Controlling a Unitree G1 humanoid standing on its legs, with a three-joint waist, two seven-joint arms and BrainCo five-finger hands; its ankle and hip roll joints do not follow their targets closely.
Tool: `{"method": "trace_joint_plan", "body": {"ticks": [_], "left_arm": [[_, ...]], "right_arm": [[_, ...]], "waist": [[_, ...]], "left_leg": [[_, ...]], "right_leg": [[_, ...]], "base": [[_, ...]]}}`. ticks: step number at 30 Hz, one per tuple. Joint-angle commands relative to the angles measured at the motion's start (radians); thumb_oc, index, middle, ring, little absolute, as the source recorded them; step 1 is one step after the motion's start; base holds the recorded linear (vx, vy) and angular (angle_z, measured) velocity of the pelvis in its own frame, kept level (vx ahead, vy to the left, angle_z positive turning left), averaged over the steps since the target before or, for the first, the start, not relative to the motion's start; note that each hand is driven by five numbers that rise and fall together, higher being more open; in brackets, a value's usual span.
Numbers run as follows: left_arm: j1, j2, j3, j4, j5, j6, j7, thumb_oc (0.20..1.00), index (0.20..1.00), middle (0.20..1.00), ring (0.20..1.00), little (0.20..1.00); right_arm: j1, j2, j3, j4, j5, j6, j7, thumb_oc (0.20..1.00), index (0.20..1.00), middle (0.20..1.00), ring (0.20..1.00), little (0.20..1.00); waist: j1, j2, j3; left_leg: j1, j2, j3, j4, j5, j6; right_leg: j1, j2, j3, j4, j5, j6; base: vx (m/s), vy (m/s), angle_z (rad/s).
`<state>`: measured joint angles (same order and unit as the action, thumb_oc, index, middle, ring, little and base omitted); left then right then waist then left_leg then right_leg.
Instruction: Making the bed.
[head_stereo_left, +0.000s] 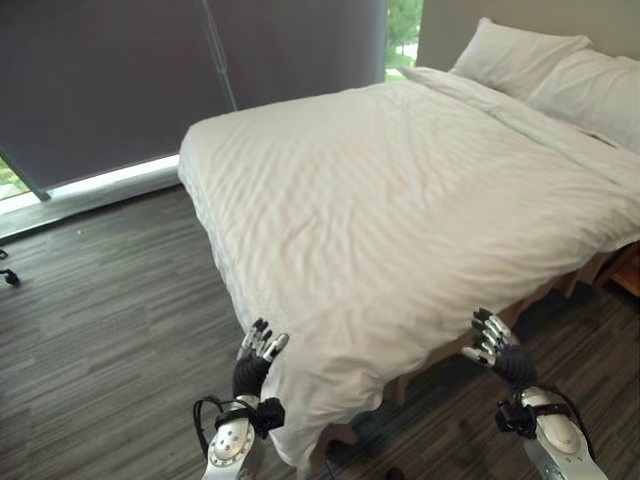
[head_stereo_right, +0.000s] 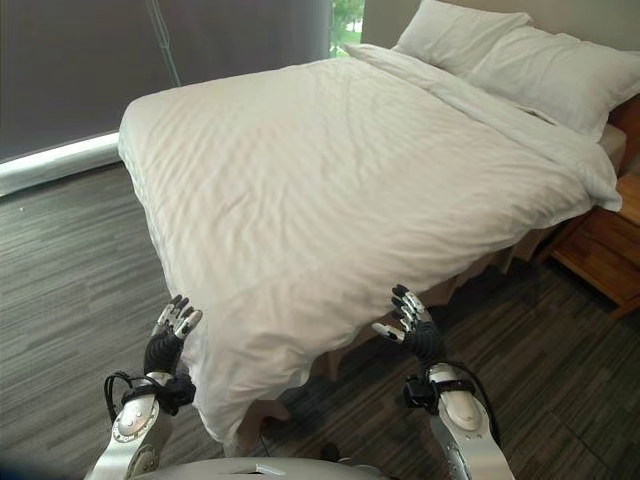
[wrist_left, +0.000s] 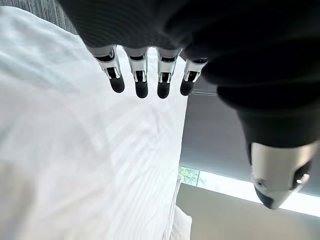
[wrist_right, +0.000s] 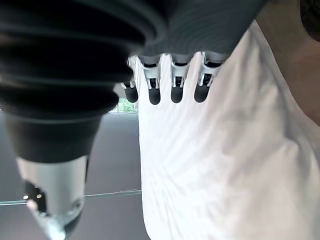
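A white duvet (head_stereo_left: 400, 200) covers the bed and hangs over its near corner, lightly wrinkled. Two white pillows (head_stereo_left: 560, 70) lie at the head, far right. My left hand (head_stereo_left: 258, 352) is raised beside the hanging corner of the duvet, fingers straight and holding nothing. My right hand (head_stereo_left: 492, 338) is raised at the duvet's lower edge on the right side, fingers straight, also empty. In the wrist views the left hand's fingers (wrist_left: 141, 80) and the right hand's fingers (wrist_right: 175, 82) stretch out over the white cloth (wrist_left: 75, 165) without gripping it.
Dark wood-look floor (head_stereo_left: 100, 330) surrounds the bed. A grey roller blind (head_stereo_left: 120, 80) covers the window behind it. A wooden nightstand (head_stereo_right: 600, 250) stands at the right of the bed. A brownish cloth bed skirt shows under the duvet's edge.
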<state>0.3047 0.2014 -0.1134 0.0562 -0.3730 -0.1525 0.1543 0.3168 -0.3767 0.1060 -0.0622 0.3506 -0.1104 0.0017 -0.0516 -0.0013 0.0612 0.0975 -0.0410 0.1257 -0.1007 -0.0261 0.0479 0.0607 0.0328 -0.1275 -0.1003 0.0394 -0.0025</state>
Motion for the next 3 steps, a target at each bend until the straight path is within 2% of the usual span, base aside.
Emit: {"method": "trace_joint_plan", "body": {"ticks": [1,3], "left_arm": [[-0.063,0.029,0.008,0.025,-0.016,-0.071,0.017,1.0,1.0,1.0,1.0,1.0],[-0.064,0.032,0.006,0.021,-0.015,-0.073,0.022,1.0,1.0,1.0,1.0,1.0]], "right_arm": [[-0.076,-0.01,0.005,-0.002,-0.025,-0.082,-0.026,1.0,1.0,1.0,1.0,1.0],[-0.078,-0.006,0.006,-0.004,-0.024,-0.086,-0.035,1.0,1.0,1.0,1.0,1.0]], "waist": [[0.002,-0.019,0.005],[0.002,-0.02,0.006]], "left_leg": [[0.075,-0.012,-0.008,0.013,-0.072,0.002],[0.076,-0.012,-0.009,0.013,-0.072,0.002]], "right_leg": [[0.078,-0.014,0.011,0.067,-0.118,0.047],[0.079,-0.014,0.011,0.068,-0.118,0.047]], "base": [[0.0,0.0,0.0],[0.0,0.0,0.0]]}}
